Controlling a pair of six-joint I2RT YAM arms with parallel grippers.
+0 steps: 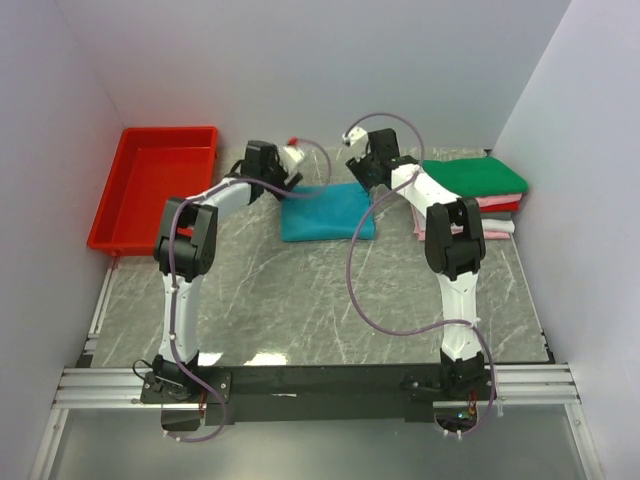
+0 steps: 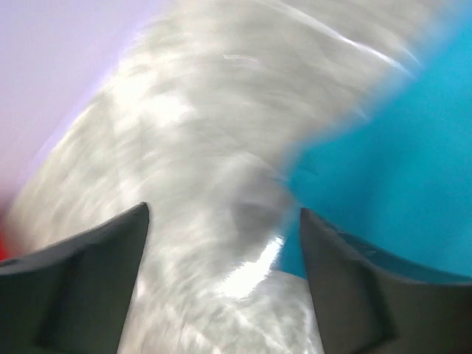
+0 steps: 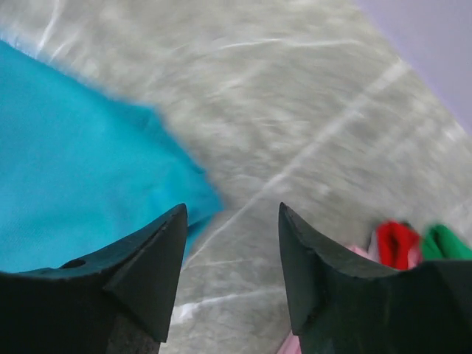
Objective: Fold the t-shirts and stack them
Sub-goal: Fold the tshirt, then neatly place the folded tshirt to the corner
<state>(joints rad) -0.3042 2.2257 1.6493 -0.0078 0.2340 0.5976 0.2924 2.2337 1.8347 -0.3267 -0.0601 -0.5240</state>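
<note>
teal shirt [image 1: 326, 212] lies flat as a folded rectangle at the far centre of the table [image 1: 300, 300], apart from the stack [image 1: 480, 195] on the right.
left gripper [image 2: 223, 214]: jaws wide apart, nothing between them, over bare table just beside the shirt's left edge.
right gripper [image 3: 231, 208]: jaws apart, empty, over bare table just off the shirt's right corner.

handling, my read: light, soft and limp, with no stiffness. a single pinch would probably let it sag and unfold. the tabletop looks smooth, so the cloth may slide. best to take two corners of one edge, one per gripper, catching every layer.

count:
- 1 teal shirt loose
- 1 stack: green on top, with red, pink and whitish edges showing below. i can't tell the exact layer count
- 1 red tray [image 1: 150, 185] on the left, no shirt visible in it
</note>
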